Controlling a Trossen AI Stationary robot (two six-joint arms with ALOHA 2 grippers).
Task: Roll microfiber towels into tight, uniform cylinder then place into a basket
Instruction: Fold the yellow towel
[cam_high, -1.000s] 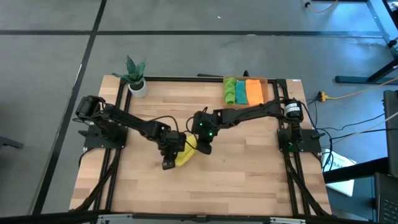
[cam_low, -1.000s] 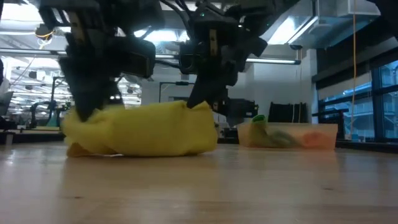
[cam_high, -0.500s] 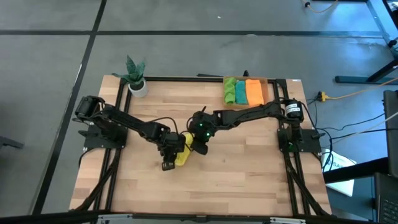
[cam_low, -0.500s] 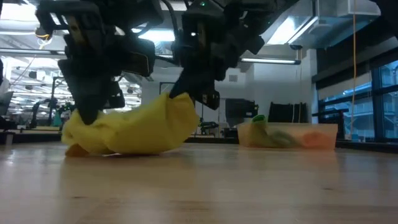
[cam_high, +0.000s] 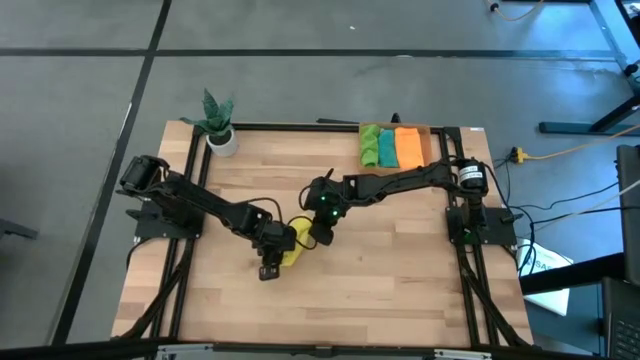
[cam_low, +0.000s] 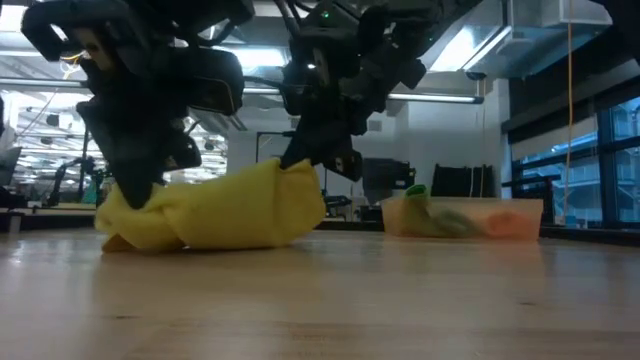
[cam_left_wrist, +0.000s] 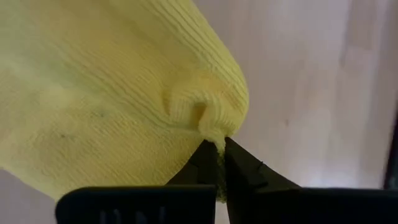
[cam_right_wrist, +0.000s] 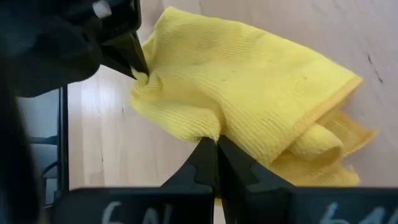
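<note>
The yellow towel (cam_high: 294, 245) lies as a loose, bunched roll on the table's middle (cam_low: 210, 208), its underside on the wood. My left gripper (cam_high: 280, 254) is shut on its left end (cam_low: 128, 195). My right gripper (cam_high: 313, 237) is shut on its right end, which is raised a little (cam_low: 300, 168). The basket (cam_high: 432, 146) stands at the far right corner. In it lie a green (cam_high: 369, 146), a teal (cam_high: 387, 148) and an orange towel (cam_high: 409, 147), side by side. My left gripper (cam_left_wrist: 221, 148) pinches a small pucker of cloth (cam_left_wrist: 210, 127) at the roll's left end between its two fingertips, coming steeply from above. The cloth wrinkles toward the pinch. That end stays low, with the roll on the table. My right gripper (cam_right_wrist: 216, 146) pinches a folded edge (cam_right_wrist: 205, 132) at the roll's right end between its fingertips, slanting down from the table's far right. That end is held slightly above the wood, while the rest of the roll lies on the table.
A small potted plant (cam_high: 218, 125) stands at the far left corner. Bare wood stretches between the towel and the near edge (cam_high: 330, 310), and between the towel and the basket (cam_high: 340, 170).
My right gripper has gone toward the table's left, has turned at the wrist, and has kept its hold. The towel's right end has come in toward the left end, so the roll is shorter and more bunched. My left gripper has stayed nearly in place.
</note>
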